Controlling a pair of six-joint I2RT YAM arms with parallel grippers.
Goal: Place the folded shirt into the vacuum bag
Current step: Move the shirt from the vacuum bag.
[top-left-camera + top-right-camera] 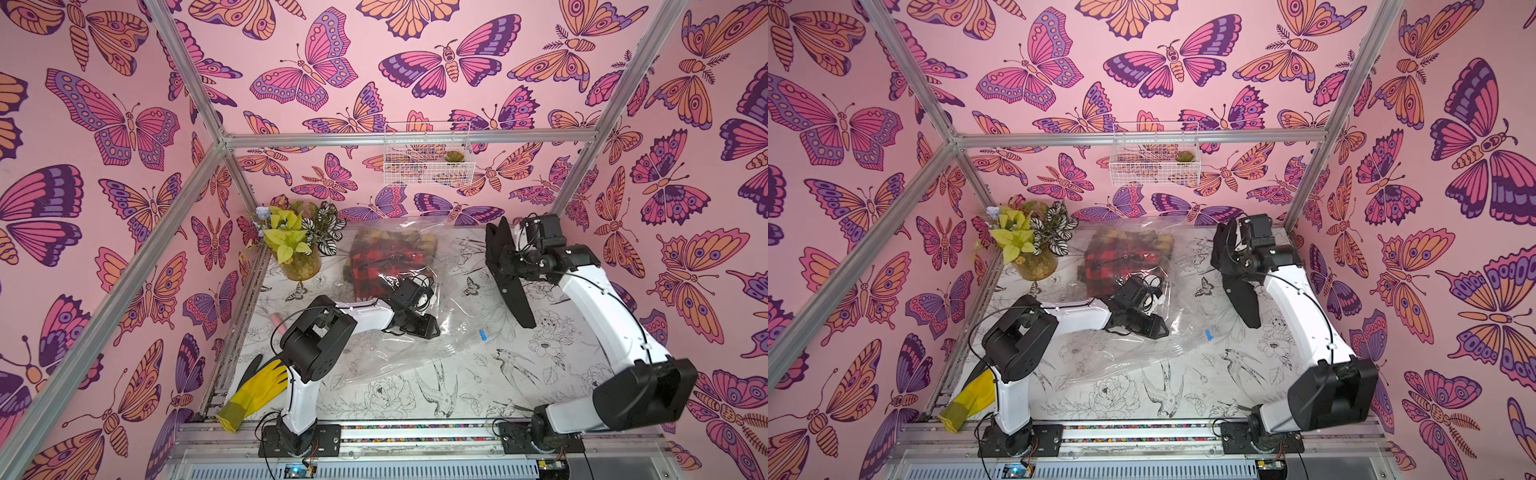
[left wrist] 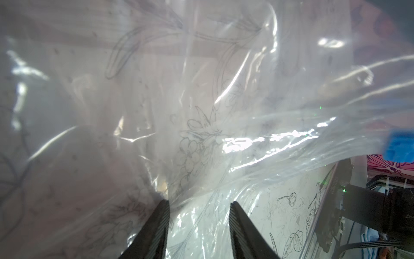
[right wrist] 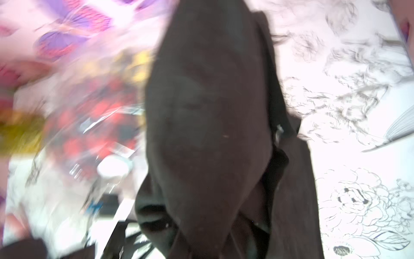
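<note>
The black shirt (image 1: pixel 510 286) is clamped in the right gripper (image 1: pixel 508 262) while the clear bag (image 1: pixel 399 357) is straddled by the left gripper (image 2: pixel 199 204), fingers parted.

We can read almost nothing here. In a top view, the plaid cloth (image 1: pixel 390 257) shows no lettering, only shine on the clear bag over it. In the left wrist view, small white print on a dark strip (image 2: pixel 334 182) is too blurred to read.
</note>
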